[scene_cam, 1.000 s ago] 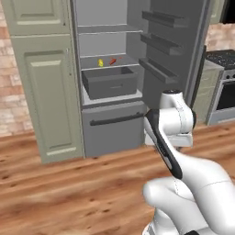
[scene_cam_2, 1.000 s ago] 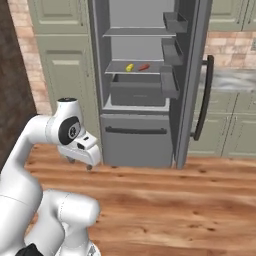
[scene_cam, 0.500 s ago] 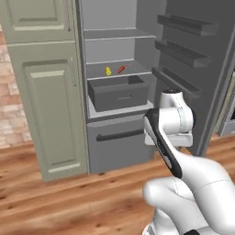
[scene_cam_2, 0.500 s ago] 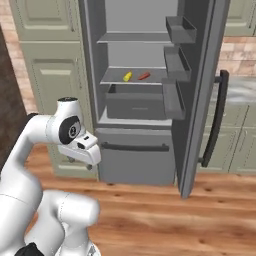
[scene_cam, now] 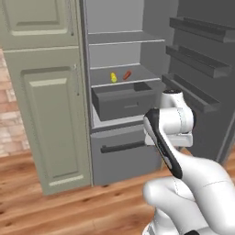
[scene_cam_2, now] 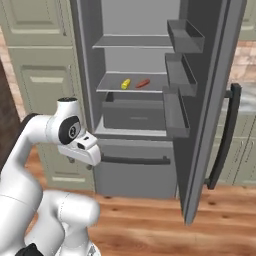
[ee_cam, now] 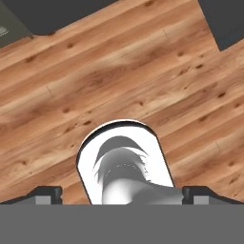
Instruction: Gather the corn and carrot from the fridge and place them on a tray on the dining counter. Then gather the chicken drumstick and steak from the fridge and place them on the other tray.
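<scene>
Both base views look forward and slightly down at the open fridge (scene_cam: 124, 92) from close in front of it, the left one from its hinge-free side beside the tall cabinet (scene_cam: 43, 105), the right one facing the open door's (scene_cam_2: 207, 100) inner shelves. They share the fridge's middle shelf and the pulled-out drawer (scene_cam_2: 132, 112) under it. The hand view points down at the wood floor (ee_cam: 119, 71), probably just before the fridge, whose dark edges seem to cut its upper corners.

Before me, pale green cabinet door (scene_cam: 46, 119) stands shut left of the grey drawer (scene_cam: 124, 100), which is pulled out; wood floor (ee_cam: 119, 76) below; black door handle (scene_cam_2: 222, 135) at right.
</scene>
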